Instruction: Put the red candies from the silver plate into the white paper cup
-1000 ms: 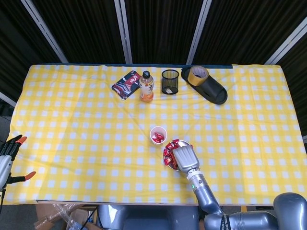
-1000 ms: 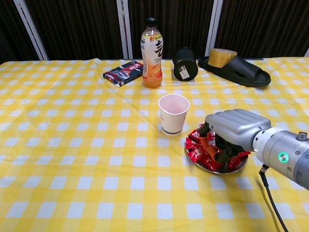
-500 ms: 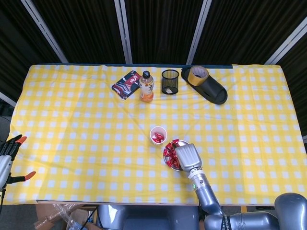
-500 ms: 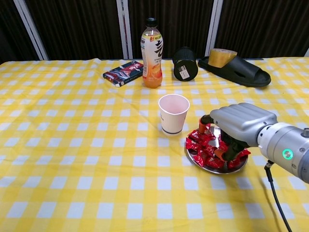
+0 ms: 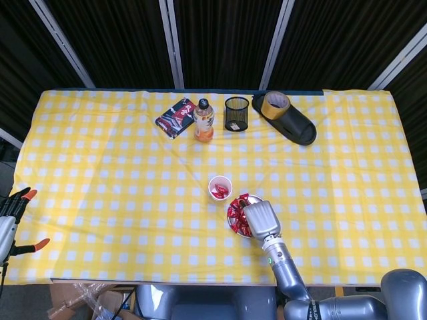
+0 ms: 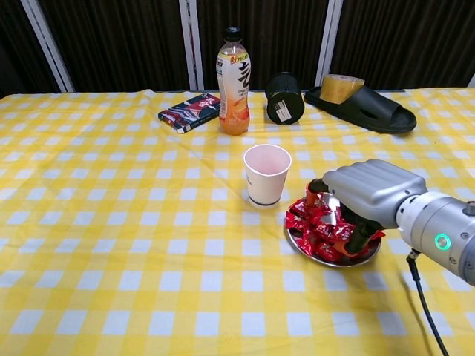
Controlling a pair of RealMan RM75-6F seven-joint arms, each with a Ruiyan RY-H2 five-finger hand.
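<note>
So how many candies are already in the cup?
2 red candies seem to show inside the white paper cup in the head view; more may lie hidden beneath. The rest sit on the silver plate under the right hand.

The right hand has a smooth, matte silver-grey shell over its back, shaped like a rounded block with shallow grooves running between the fingers. The fingers below the shell are black with orange-red pads. Behind it sits a thick silver cylindrical wrist bearing a small round light ringed in green. A thin black cable hangs from the underside of the wrist. In the head view the silver forearm widens into a darker grey sleeve with small white lettering, too small to read.

The left hand shows black fingers with orange tips and a pale grey body.
</note>
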